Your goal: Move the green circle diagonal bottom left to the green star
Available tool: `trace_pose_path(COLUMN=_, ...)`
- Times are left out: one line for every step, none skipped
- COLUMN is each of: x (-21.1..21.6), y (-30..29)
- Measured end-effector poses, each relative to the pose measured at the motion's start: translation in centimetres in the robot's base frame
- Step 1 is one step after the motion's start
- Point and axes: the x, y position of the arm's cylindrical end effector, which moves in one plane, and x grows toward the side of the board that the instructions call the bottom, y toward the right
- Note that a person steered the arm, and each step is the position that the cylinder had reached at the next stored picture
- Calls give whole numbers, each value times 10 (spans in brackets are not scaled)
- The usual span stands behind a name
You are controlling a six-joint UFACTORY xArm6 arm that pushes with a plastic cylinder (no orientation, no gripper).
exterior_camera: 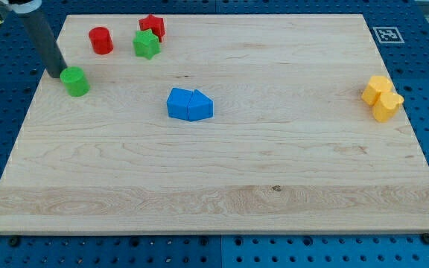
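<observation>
A: Where does my tip (55, 74) sit?

B: At the board's (222, 171) left edge near the view's top, touching or just beside the upper-left side of the green circle (74, 81). There are no fingers on this rod, so nothing is apart, together or clamped.

A: Target?

B: The green star (146, 45) lies up and to the right of the green circle, well apart. The red cylinder (100, 40) stands between them near the top edge; the red star (153, 26) touches the green star's upper right.

A: Open room?

B: Bare wood runs below and to the right of the green circle. Two blue blocks (189, 104) sit pressed together near the middle. Two yellow blocks (381, 97) crowd the right edge. A printed marker (383, 34) is in the top-right corner.
</observation>
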Motion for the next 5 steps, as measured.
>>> trace_pose_path(x=27, y=-1)
trace_pose_path(x=32, y=12)
trace_pose_path(x=32, y=36)
trace_pose_path(x=32, y=40)
trace_pose_path(x=6, y=38)
